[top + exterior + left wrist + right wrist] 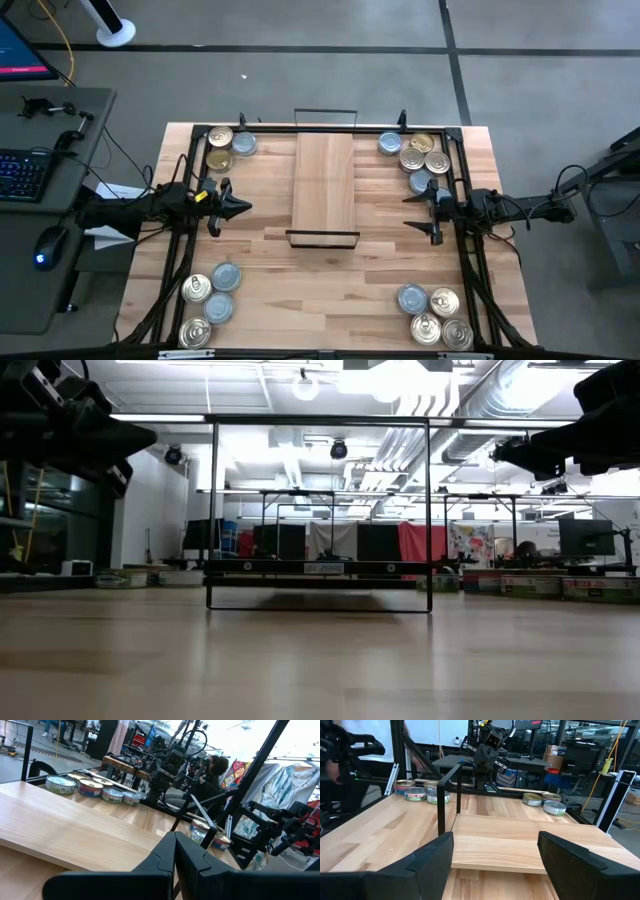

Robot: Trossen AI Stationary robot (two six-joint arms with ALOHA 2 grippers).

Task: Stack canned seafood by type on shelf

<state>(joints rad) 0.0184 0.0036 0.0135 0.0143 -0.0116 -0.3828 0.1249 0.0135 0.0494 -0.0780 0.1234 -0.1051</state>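
The shelf (323,185), a light-wood plank with black wire frames at its short ends, stands mid-table; its plank also shows in both wrist views (75,830) (520,840). Canned seafood sits on the tabletop in four clusters: far left (228,146), far right (417,158), near left (210,300) and near right (433,315). Gold and silver-blue tops are mixed in each. My left gripper (240,207) hovers left of the shelf, shut and holding nothing (175,840). My right gripper (410,211) hovers right of the shelf, open and holding nothing (495,847).
Black frame rails (462,180) run along the table's left and right sides beside the tin clusters. A grey side desk with keyboard (22,172) and mouse stands off the left edge. A person (215,767) shows beyond the table. Bare wood lies between shelf and near edge.
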